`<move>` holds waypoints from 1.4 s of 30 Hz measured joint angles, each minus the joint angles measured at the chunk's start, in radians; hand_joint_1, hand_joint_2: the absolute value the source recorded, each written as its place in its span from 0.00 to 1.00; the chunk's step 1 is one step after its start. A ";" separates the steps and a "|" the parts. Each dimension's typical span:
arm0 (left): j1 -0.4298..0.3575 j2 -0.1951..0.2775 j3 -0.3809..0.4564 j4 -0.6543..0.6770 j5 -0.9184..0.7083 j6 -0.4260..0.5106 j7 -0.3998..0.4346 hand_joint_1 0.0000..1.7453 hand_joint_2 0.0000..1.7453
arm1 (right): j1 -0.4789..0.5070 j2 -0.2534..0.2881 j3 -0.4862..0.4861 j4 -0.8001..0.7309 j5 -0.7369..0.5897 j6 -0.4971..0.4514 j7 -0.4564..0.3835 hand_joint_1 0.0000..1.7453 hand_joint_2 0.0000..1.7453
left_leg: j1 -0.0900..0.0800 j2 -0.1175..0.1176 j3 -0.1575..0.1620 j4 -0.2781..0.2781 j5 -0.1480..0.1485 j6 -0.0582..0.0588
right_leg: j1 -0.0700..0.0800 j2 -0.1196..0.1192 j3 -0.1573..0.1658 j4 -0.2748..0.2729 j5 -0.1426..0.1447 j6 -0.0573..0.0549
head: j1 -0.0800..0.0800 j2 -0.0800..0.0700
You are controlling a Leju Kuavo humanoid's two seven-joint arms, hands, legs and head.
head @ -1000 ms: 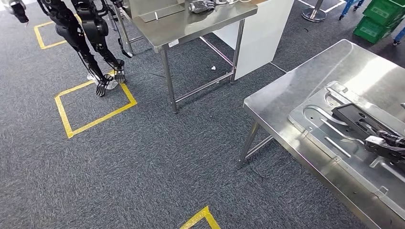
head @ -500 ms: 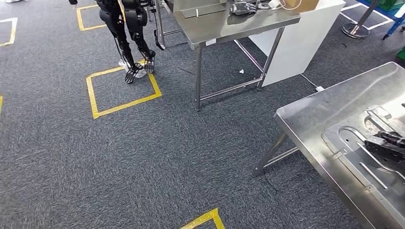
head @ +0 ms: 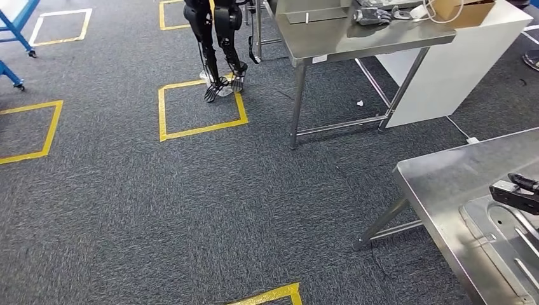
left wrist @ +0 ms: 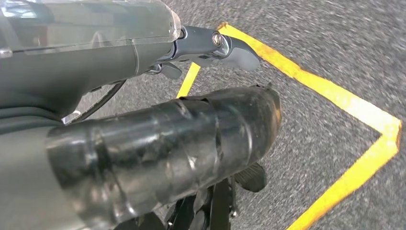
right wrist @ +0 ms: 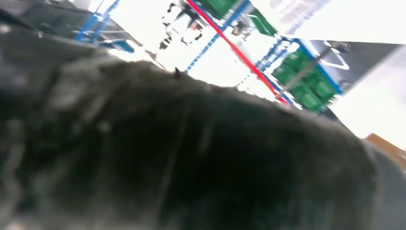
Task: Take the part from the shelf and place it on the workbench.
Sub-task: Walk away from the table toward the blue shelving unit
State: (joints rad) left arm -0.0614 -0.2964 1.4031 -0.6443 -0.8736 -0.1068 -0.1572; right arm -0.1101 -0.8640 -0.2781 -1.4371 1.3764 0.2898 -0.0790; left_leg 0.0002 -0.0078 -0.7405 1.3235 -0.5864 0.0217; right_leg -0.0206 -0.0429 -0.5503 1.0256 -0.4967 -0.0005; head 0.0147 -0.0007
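Right hand sits over the part on the steel table; fingers dark, can't tell if gripping. Left hand holds nothing, fingers apart, above carpet.

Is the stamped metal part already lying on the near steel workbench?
Yes, the head view shows the stamped metal part lying flat on the near workbench.

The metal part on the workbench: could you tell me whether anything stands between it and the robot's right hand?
Nothing visible does. The right hand sits directly over one end of the metal part on the workbench; whether they touch cannot be told.
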 joint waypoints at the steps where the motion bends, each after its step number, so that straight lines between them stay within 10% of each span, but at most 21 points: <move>1: 0.000 0.000 0.000 0.000 0.000 0.000 0.000 0.00 0.00 | 0.001 0.000 0.000 0.000 0.000 0.000 0.000 0.00 0.00 | 0.000 0.002 0.011 -0.021 0.021 0.001 | 0.001 -0.012 0.002 0.000 -0.002 0.000 | 0.000 0.000; 5: 0.001 0.000 0.000 0.000 0.000 0.000 -0.001 0.00 0.00 | 0.006 -0.004 -0.008 -0.002 0.000 0.001 -0.001 0.00 0.00 | -0.011 0.058 0.137 -0.262 0.119 0.019 | 0.007 -0.058 0.016 0.002 -0.014 0.013 | 0.000 0.000; 8: 0.001 0.000 0.000 0.000 0.000 -0.001 -0.001 0.00 0.00 | 0.013 -0.008 -0.015 -0.006 0.000 0.002 -0.003 0.00 0.00 | -0.017 0.042 0.146 -0.290 0.126 0.033 | 0.009 -0.086 0.023 -0.002 -0.019 0.029 | 0.001 0.000; 11: 0.002 -0.001 -0.001 0.000 0.000 -0.001 -0.002 0.00 0.00 | 0.023 -0.010 -0.022 -0.012 0.000 0.006 -0.004 0.00 0.00 | -0.012 0.012 0.157 -0.313 0.139 0.049 | 0.000 -0.022 0.002 0.057 -0.065 0.042 | 0.002 0.000; 14: 0.001 -0.001 -0.001 0.000 0.000 -0.001 -0.002 0.00 0.00 | 0.037 -0.012 -0.029 -0.013 0.000 0.012 -0.004 0.00 0.00 | -0.011 -0.021 0.159 -0.315 0.142 0.053 | -0.003 0.037 -0.091 0.237 -0.140 0.048 | 0.003 0.000; 16: 0.001 -0.001 -0.001 0.000 0.000 -0.001 -0.002 0.00 0.00 | 0.046 -0.012 -0.030 -0.013 0.000 0.013 -0.004 0.00 0.00 | -0.012 -0.049 0.159 -0.311 0.142 0.052 | -0.003 0.042 -0.112 0.254 -0.113 0.049 | 0.003 0.000; 19: 0.000 -0.003 -0.001 0.000 0.000 -0.001 -0.002 0.00 0.00 | 0.049 -0.013 -0.035 -0.014 0.000 0.013 -0.004 0.00 0.00 | -0.012 -0.088 0.159 -0.301 0.137 0.047 | -0.007 0.086 -0.042 0.074 -0.006 0.042 | 0.003 0.000; 23: 0.002 -0.004 -0.002 0.000 0.000 -0.001 -0.002 0.00 0.00 | 0.051 -0.015 -0.040 -0.018 -0.001 0.013 -0.004 0.00 0.00 | -0.009 -0.138 0.142 -0.299 0.145 0.025 | -0.005 0.099 -0.013 0.001 0.013 0.027 | 0.002 0.000; 26: 0.004 -0.004 -0.002 0.000 0.000 -0.001 -0.002 0.00 0.00 | 0.050 -0.017 -0.041 -0.025 0.000 0.012 -0.004 0.00 0.00 | -0.011 -0.089 0.113 -0.247 0.109 0.011 | -0.007 0.057 -0.003 -0.021 0.023 0.007 | 0.001 0.000; 30: 0.002 -0.005 -0.002 0.000 -0.001 -0.002 -0.002 0.00 0.00 | 0.053 -0.019 -0.043 -0.028 0.000 0.013 -0.004 0.00 0.00 | 0.000 -0.003 0.010 -0.028 0.009 -0.002 | 0.000 0.002 0.001 -0.026 0.024 -0.002 | 0.000 0.000; 36: 0.001 -0.005 -0.003 0.000 -0.001 -0.002 -0.002 0.00 0.00 | 0.057 -0.019 -0.049 -0.028 0.000 0.013 -0.004 0.00 0.00 | -0.010 0.076 0.159 -0.298 0.125 0.012 | 0.006 -0.071 0.012 -0.020 0.011 0.018 | 0.000 0.000; 38: 0.001 -0.005 -0.003 0.000 -0.001 -0.002 -0.002 0.00 0.00 | 0.057 -0.020 -0.051 -0.028 0.000 0.013 -0.004 0.00 0.00 | -0.015 0.060 0.160 -0.310 0.126 0.025 | 0.006 -0.093 0.016 -0.021 0.009 0.029 | 0.001 0.000; 42: 0.000 -0.005 -0.004 0.000 -0.001 -0.001 -0.003 0.00 0.00 | 0.057 -0.021 -0.051 -0.028 0.002 0.013 -0.005 0.00 0.00 | -0.009 0.016 0.174 -0.331 0.141 0.049 | -0.006 -0.011 -0.012 0.068 -0.057 0.046 | 0.003 0.000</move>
State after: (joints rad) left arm -0.0616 -0.3016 1.3988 -0.6439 -0.8744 -0.1077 -0.1601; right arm -0.0526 -0.8850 -0.3293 -1.4654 1.3784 0.3028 -0.0843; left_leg -0.0085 0.0077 -0.5668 0.9928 -0.4452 0.0705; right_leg -0.0266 -0.0541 -0.5624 1.0933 -0.5536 0.0454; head 0.0174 -0.0007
